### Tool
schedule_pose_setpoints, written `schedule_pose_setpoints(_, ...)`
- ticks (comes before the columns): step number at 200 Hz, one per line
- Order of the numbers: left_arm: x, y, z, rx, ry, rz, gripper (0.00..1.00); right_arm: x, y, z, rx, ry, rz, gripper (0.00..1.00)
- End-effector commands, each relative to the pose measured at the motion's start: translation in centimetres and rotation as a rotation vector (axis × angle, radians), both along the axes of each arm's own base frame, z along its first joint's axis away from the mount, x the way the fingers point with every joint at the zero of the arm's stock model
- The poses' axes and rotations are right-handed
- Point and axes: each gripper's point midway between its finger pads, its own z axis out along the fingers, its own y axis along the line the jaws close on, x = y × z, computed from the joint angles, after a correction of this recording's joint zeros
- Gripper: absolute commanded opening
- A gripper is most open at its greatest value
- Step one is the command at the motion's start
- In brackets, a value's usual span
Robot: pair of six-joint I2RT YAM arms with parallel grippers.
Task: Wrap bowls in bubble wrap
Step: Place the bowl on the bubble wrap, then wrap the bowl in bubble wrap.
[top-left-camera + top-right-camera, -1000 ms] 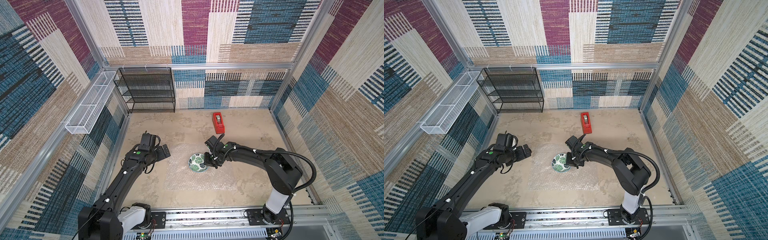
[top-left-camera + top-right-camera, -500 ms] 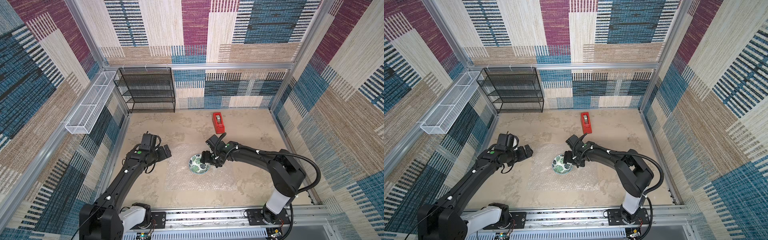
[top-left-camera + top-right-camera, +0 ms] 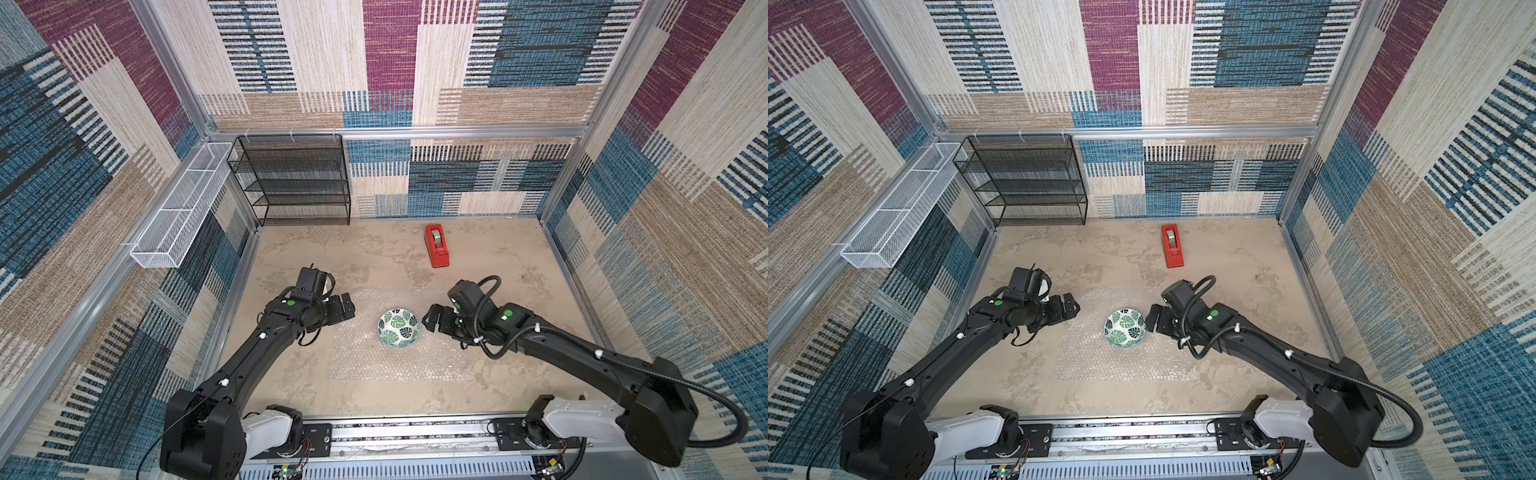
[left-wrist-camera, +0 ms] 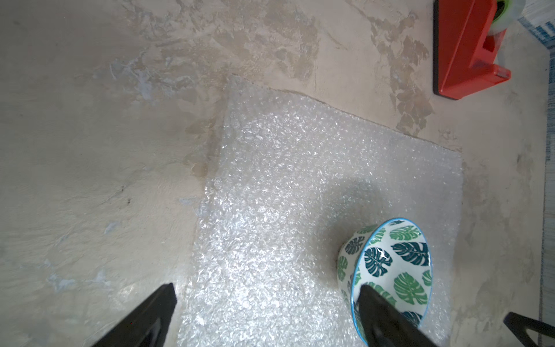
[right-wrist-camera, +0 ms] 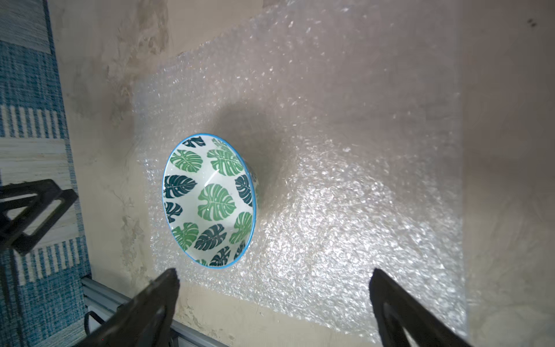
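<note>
Green-leafed bowl, now outside right claw

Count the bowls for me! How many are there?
1. The leafy bowl sits upright on the bubble wrap, near the sheet's middle. No other bowl shows.

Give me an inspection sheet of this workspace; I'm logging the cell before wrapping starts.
Surface: mottled beige tabletop, no spills seen.
Job's things: bowl upright on the flat bubble wrap, unwrapped.
Clutter: red tape dispenser beyond the sheet, apart from it.
Hands: left hand open, apart from bowl; right hand open, close beside bowl, holding nothing.
Cables: black hose loops along the right arm; thin cable loop under the left arm.
Surroundings: black mesh shelf, white wire basket, patterned fabric walls.
</note>
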Motion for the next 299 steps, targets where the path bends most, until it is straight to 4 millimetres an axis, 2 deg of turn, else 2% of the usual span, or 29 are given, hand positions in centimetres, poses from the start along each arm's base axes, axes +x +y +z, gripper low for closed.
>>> schedule_pose_setpoints(1,-0.6,-1.8,0.3,0.005,0.009,-0.066,1.00,-2.2,-2.7,-1.3,0.014,0.065,-0.125,0.99)
schedule_pose_setpoints(27,-1.8,-2.2,1.0,-0.001,-0.006,-0.062,1.00,-5.3,-4.6,-3.8,0.030,0.149,-0.157,1.00)
schedule_pose_setpoints(61,-2.8,-1.6,1.9,0.009,-0.019,-0.042,1.00,-8.3,-6.7,-5.7,0.048,0.203,-0.192,0.93)
schedule_pose_setpoints(90,-3.1,-1.8,2.1,0.005,-0.018,-0.020,1.00,-9.7,-6.3,-7.8,0.077,0.256,-0.142,0.87)
schedule_pose_setpoints(121,-3.4,-2.0,3.0,-0.005,-0.050,0.007,1.00,-9.4,-6.7,-8.7,0.053,0.246,-0.149,0.86)
schedule_pose_setpoints(152,-3.6,-2.2,3.4,0.000,-0.064,-0.013,1.00,-9.3,-6.4,-10.5,0.098,0.255,-0.144,0.81)
schedule_pose_setpoints(205,-3.8,-1.8,3.2,0.034,-0.060,-0.025,0.99,-8.9,-6.0,-10.8,0.102,0.250,-0.124,0.72)
schedule_pose_setpoints(223,-3.8,-1.8,3.1,0.035,-0.057,-0.019,0.99,-9.0,-6.0,-11.1,0.092,0.258,-0.119,0.62)
schedule_pose_setpoints(244,-4.0,-1.6,3.0,0.037,-0.059,-0.012,0.98,-8.5,-6.0,-10.6,0.091,0.243,-0.123,0.50)
schedule_pose_setpoints(264,-4.2,-1.6,2.9,0.039,-0.059,-0.015,0.97,-8.1,-6.0,-10.3,0.099,0.223,-0.124,0.44)
schedule_pose_setpoints(276,-4.3,-1.7,2.7,0.041,-0.056,-0.018,0.97,-8.0,-5.9,-10.3,0.111,0.221,-0.125,0.32)
schedule_pose_setpoints(299,-4.3,-1.8,2.6,0.048,-0.053,-0.023,0.96,-7.7,-5.8,-10.0,0.114,0.211,-0.118,0.21)
